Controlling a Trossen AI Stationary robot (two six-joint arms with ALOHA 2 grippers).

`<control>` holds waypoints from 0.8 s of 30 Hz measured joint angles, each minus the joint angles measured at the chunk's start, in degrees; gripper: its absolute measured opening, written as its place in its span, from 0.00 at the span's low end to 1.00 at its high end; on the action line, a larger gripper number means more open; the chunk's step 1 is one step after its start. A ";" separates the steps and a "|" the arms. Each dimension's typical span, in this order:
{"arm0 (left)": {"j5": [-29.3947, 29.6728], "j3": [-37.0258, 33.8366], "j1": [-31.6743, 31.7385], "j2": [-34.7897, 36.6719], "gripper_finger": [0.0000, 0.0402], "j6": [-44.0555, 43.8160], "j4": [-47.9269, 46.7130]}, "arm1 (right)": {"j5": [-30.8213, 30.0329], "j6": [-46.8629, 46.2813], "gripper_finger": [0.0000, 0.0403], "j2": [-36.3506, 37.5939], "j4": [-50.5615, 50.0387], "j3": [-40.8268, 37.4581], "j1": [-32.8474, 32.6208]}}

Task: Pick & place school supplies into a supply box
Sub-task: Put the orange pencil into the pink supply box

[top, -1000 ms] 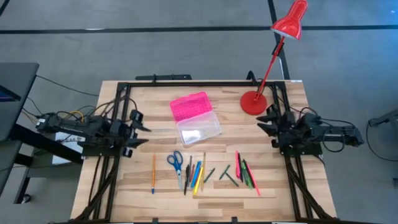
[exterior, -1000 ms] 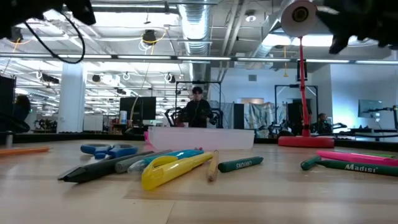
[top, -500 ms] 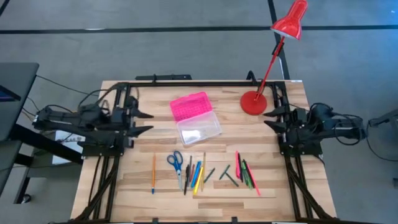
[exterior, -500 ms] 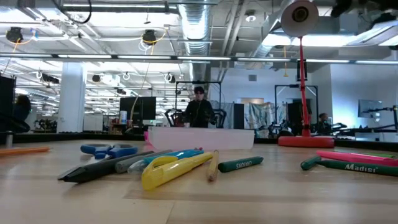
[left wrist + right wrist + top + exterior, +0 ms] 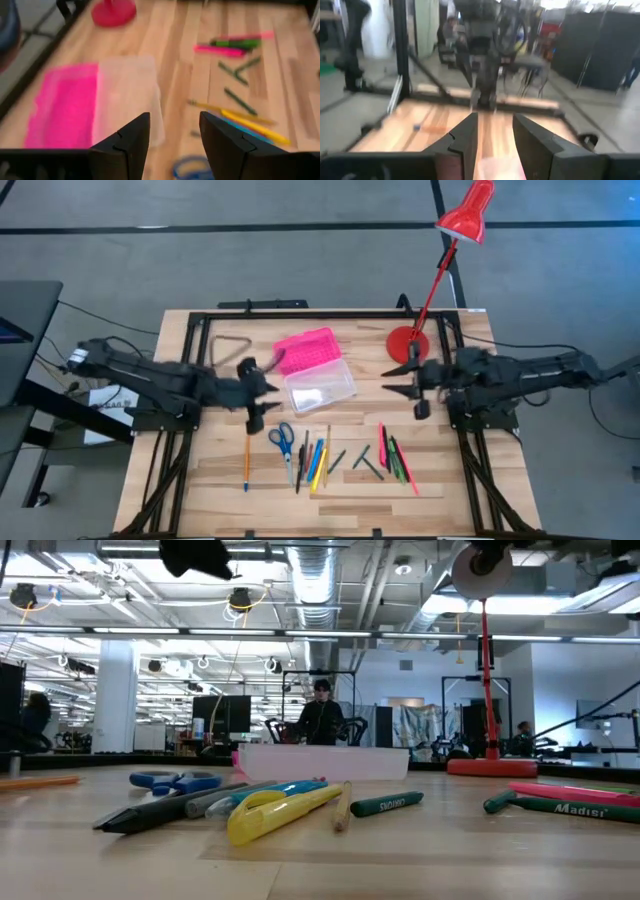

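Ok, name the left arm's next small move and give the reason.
Probably lower the left end effector toward the orange pencil, which lies just in front of it. Its fingers are open and empty, every supply still lies on the table, and the supply box sits open right beside it. The right end effector hovers open too.

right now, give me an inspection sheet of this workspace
surface: wooden table, black frame along its edges.
job's things: supply box open, pink lid flat beside its clear base, looks empty; scissors, orange pencil, and pens and markers lie loose in front of it; a second cluster sits to the right.
clutter: red lamp at the back right.
grippers: left gripper open, above the table left of the box; right gripper open, right of the box; neither holds anything.
cables: wires at the left arm's base.
surroundings: person standing beyond the table.
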State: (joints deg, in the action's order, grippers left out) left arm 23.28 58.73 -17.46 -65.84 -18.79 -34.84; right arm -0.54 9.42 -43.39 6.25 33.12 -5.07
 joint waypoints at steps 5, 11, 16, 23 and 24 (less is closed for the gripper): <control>1.36 0.36 -7.89 -5.89 0.42 -11.77 -6.49 | 0.00 1.19 0.29 -5.86 1.23 0.29 -2.25; 4.68 0.38 -17.72 -12.58 0.42 -32.09 -12.08 | -0.46 1.78 0.29 -10.92 4.61 0.29 -4.95; 1.63 0.38 -23.42 -18.36 0.42 -46.90 -13.37 | -7.05 4.64 0.29 -14.72 7.51 0.27 -7.76; -4.45 0.38 -24.86 -24.45 0.42 -66.85 -16.23 | -10.02 5.54 0.29 -18.03 10.46 0.27 -8.41; -5.87 0.38 -24.78 -25.30 0.42 -69.73 -17.01 | -10.12 5.17 0.29 -18.37 10.19 0.27 -8.41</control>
State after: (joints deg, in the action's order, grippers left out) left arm 17.41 59.11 -42.23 -91.13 -88.52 -51.84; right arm -10.66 14.59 -61.77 16.44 33.39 -13.47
